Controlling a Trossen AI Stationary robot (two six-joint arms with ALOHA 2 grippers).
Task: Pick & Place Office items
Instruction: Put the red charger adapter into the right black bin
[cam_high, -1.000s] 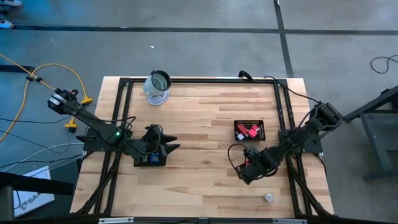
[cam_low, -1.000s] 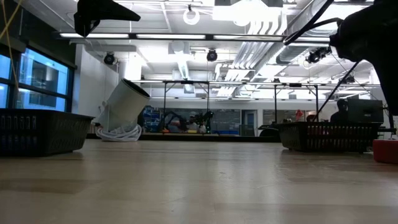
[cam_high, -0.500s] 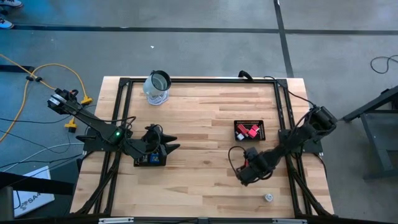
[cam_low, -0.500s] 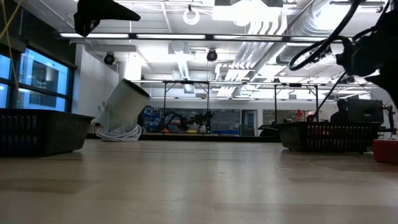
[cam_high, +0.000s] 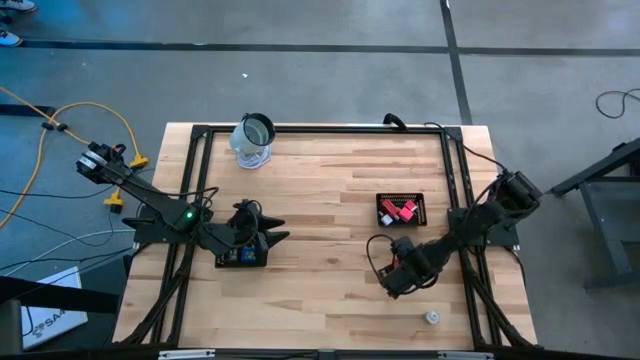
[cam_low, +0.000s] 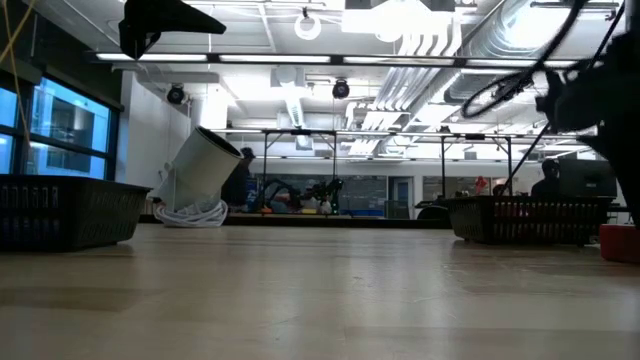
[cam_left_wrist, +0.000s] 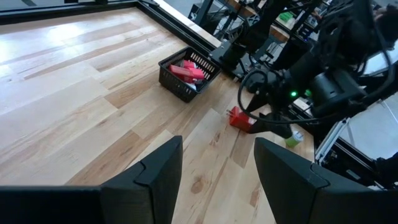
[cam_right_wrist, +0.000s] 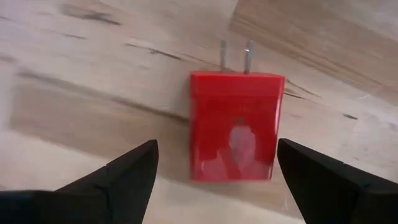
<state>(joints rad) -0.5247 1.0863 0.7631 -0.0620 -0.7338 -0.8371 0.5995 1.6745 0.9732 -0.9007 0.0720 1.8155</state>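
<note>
Two dark fingers of the right hand (cam_right_wrist: 211, 171) stand spread wide and empty, straddling a glossy red plug-shaped block (cam_right_wrist: 235, 126) lying flat on the light wooden table (cam_high: 320, 200), apparently lined up to grasp it. Just beyond the block sits a small black mesh tray (cam_high: 401, 210) holding red and pink items. Well apart from the block, the left hand (cam_high: 262, 238) hovers part-open, grasping nothing.

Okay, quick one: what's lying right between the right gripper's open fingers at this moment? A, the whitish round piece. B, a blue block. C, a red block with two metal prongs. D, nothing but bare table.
C: the right wrist view shows a red block with two metal prongs lying on the wooden table, in the gap of the open right gripper.
</note>
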